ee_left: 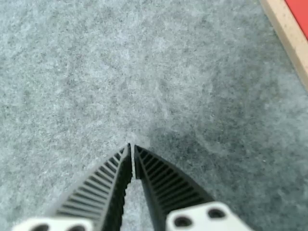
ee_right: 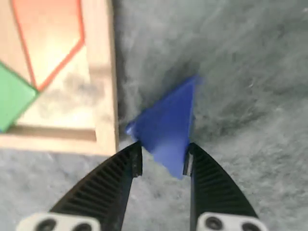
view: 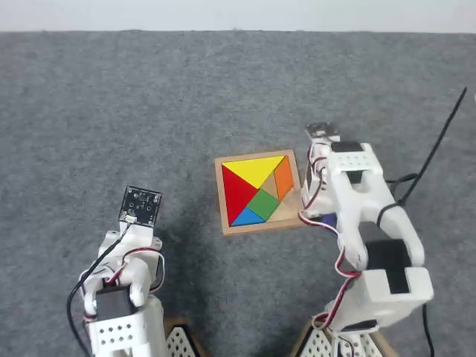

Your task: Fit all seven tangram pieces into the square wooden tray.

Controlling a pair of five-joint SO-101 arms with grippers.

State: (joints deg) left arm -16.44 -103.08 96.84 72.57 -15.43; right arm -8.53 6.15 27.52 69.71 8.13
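Note:
The square wooden tray lies mid-table holding yellow, red, green, small blue and orange pieces. Bare wood shows in its near right corner. Just outside the tray's right rim, my right gripper is shut on a blue triangle, which is tilted over the carpet; a bit of it shows under the right arm. My left gripper is shut with nothing in it, over bare carpet to the left of the tray, whose corner is in sight.
Grey carpet covers the whole table. The right arm stands close along the tray's right side, with a black cable running off to the right. The left arm is at the near left.

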